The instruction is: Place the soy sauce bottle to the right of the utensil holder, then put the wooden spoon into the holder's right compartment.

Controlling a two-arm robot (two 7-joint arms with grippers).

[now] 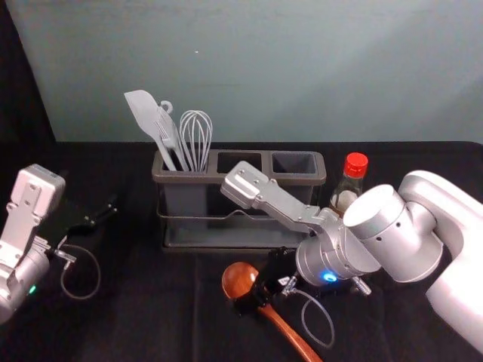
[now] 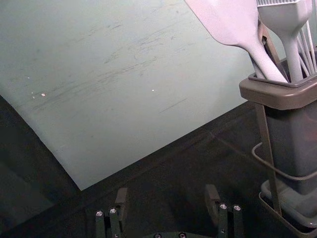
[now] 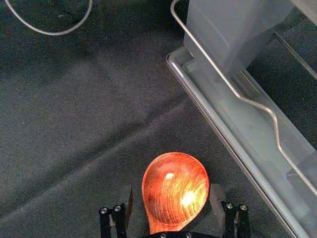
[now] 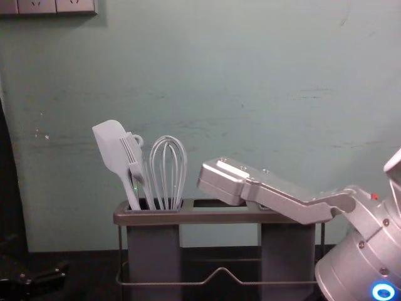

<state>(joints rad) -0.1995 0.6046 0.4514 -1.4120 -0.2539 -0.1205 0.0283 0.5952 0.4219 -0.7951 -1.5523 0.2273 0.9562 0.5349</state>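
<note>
I'm poising my right gripper (image 3: 171,191), wide open and gripping nothing, astride the spoon (image 1: 238,279) lying on the cloth (image 1: 151,317) before the holder (image 1: 196,179), favouring the neck (image 3: 159,227), expecting light, stiff, slick wood, while my open left gripper (image 2: 166,191) is resting left of the holder.
</note>
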